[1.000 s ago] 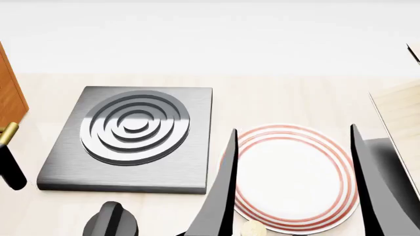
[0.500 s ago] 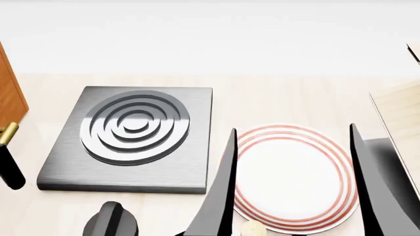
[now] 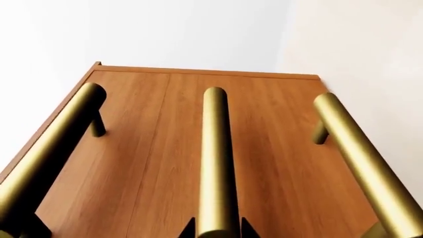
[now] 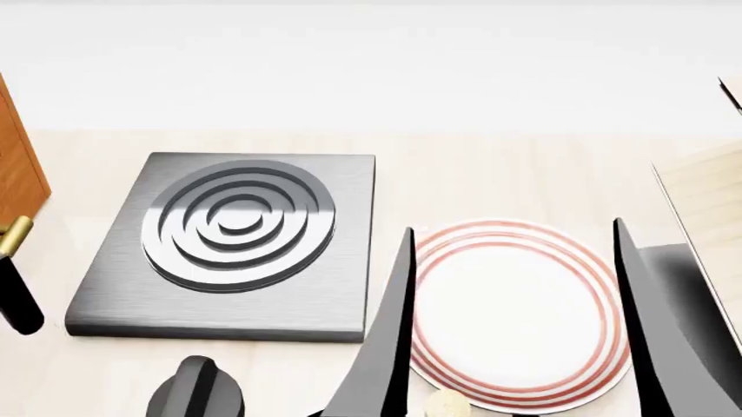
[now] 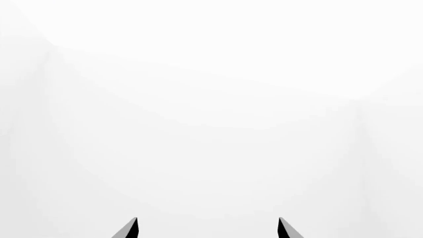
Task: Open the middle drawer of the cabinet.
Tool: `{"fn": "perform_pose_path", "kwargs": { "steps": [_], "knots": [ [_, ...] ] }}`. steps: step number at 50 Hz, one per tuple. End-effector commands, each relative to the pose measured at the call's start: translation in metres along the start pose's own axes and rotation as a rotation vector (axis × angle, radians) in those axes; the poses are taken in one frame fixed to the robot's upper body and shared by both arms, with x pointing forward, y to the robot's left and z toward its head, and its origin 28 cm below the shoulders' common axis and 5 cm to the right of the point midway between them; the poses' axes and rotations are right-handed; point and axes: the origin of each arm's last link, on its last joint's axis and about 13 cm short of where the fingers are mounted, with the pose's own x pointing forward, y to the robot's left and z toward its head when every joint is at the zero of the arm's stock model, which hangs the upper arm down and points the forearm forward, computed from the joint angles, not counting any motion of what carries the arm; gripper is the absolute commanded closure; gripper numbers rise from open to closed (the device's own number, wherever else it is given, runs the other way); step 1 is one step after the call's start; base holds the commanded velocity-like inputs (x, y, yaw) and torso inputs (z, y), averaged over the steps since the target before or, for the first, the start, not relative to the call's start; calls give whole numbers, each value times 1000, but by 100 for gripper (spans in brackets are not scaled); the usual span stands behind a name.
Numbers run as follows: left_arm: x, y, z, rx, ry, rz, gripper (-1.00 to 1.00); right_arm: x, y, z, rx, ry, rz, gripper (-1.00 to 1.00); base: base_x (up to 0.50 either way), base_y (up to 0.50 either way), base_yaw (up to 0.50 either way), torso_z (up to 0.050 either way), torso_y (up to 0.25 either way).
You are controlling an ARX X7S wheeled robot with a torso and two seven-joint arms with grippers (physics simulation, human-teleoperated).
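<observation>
Right pincer (image 4: 516,330): seen in the head view at 5 o'clock, its two dark tapered fingers (image 4: 388,347) held wide apart and raised over the plate; in the right wrist view only the two tips (image 5: 132,229) are seen, spread, against blank white, nothing between them.
Left pincer (image 3: 218,230): in the left wrist view two dark tips are seen on either side of the near end of the middle brass bar; whether the bar is actually clamped cannot be told. In the head view only one dark finger (image 4: 16,295) is seen at 9 o'clock, just below a brass bar end.
Plate (image 4: 510,308): round, white, ringed with thin red bands, laid flat on the worktop (image 4: 487,182) at 5 o'clock; empty.
Stove plate (image 4: 232,243): square grey brushed-metal slab with concentric raised rings, at 8 o'clock, just beside the plate.
Middle drawer (image 3: 244,148): flat orange-brown wood-grain front, carrying the centre cylindrical brass handle (image 3: 217,158); look-alike bars are seen to both sides.
Cabinet (image 4: 16,165): orange-brown wood, at the 9 o'clock edge of the head view.
Pale wood box (image 4: 707,208): at 3 o'clock, cut off by the edge.
</observation>
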Motion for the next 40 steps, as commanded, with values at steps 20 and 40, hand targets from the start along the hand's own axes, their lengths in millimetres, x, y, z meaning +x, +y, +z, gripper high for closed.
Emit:
{"fn": "perform_pose_path", "kwargs": {
  "steps": [20,40],
  "knots": [
    [-1,35,47,18,-161,87,100,1,-3,0,-9,1,-9,-100,1,0,-2,0,2],
    [-4,52,77,9,-294,125,100,2,-2,0,-13,2,-3,-100,5,0,-6,0,2]
  ]
}}
